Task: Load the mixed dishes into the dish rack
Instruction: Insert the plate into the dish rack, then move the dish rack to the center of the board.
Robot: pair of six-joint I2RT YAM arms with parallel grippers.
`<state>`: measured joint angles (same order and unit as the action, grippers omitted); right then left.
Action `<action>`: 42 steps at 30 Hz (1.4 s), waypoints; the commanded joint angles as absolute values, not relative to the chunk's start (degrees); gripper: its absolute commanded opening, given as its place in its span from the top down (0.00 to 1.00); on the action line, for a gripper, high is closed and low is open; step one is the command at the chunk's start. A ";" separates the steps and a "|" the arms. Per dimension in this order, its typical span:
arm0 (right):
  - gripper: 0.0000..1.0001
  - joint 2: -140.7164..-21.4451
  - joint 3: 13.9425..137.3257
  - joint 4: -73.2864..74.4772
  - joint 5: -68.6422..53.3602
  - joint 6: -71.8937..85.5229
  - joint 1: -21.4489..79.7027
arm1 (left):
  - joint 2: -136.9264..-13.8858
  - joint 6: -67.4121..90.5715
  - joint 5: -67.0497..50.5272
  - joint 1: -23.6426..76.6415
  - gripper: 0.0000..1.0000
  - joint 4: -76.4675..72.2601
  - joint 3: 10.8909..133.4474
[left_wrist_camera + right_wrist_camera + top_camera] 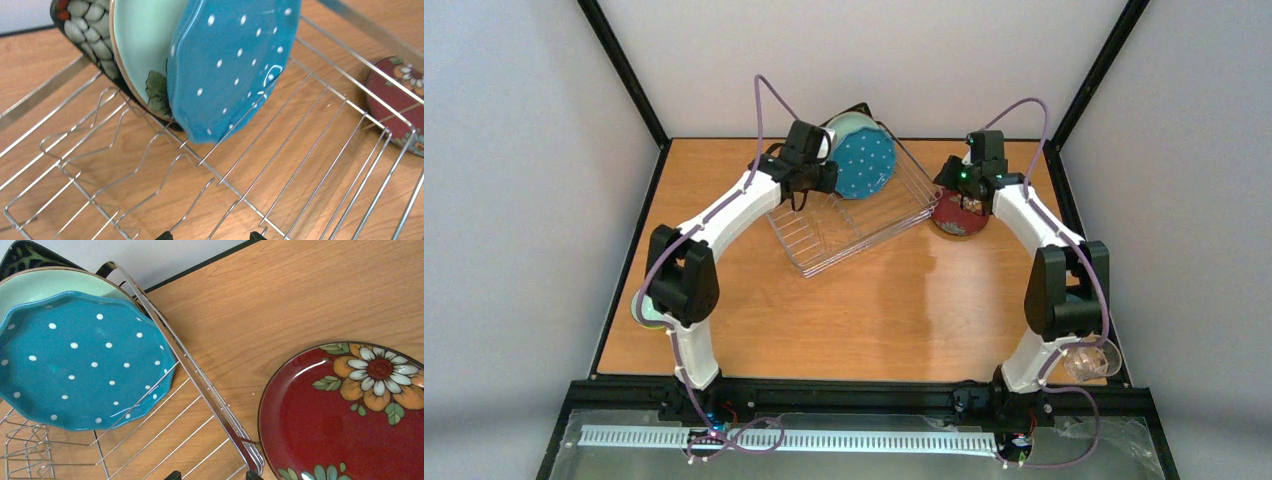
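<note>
**Both jaws spread, nothing held**

The left jaws show only as two black tips at the bottom edge of the left wrist view. They are set apart, with nothing between them but the wires of the dish rack point(125, 165) below. Just beyond them the blue dotted plate point(235, 65) stands on edge among the rack's tines. The pale mint plate point(142, 45) stands close behind it, and the black floral plate point(85, 25) behind that, all three at the rack's far end.

The right jaws are also spread and empty. They hover over the rack's right rim and the red floral plate point(350, 425). That plate lies flat on the counter point(874, 310) just outside the rim; whether it touches the rim cannot be told.

From above, the rack sits slanted at the far middle of the counter. The left arm point(724, 215) reaches to its far left side, and the right arm point(1044, 225) reaches over the red plate. A glass cup point(1092, 360) stands near the right arm's base. A bowl point(642, 310) shows at the counter's left edge, mostly hidden behind the left arm's elbow.
</note>
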<state>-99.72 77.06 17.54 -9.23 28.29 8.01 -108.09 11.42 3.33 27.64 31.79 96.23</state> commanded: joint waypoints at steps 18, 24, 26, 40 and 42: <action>0.27 -93.27 76.84 21.06 -3.98 27.52 10.00 | -111.82 11.99 1.78 27.43 0.18 27.29 94.25; 0.27 -93.37 78.14 21.92 -3.38 26.66 9.98 | -116.64 10.98 3.42 27.34 0.20 25.95 96.64; 0.27 -93.63 78.62 22.09 -3.27 26.40 10.02 | -117.92 11.22 3.55 27.21 0.20 25.49 97.06; 0.27 -97.01 82.07 22.59 -3.16 24.40 9.99 | -120.75 12.60 3.57 26.02 0.24 24.54 96.97; 0.27 -97.64 82.57 22.68 -3.25 24.12 9.99 | -120.80 13.20 3.24 25.94 0.26 24.78 96.75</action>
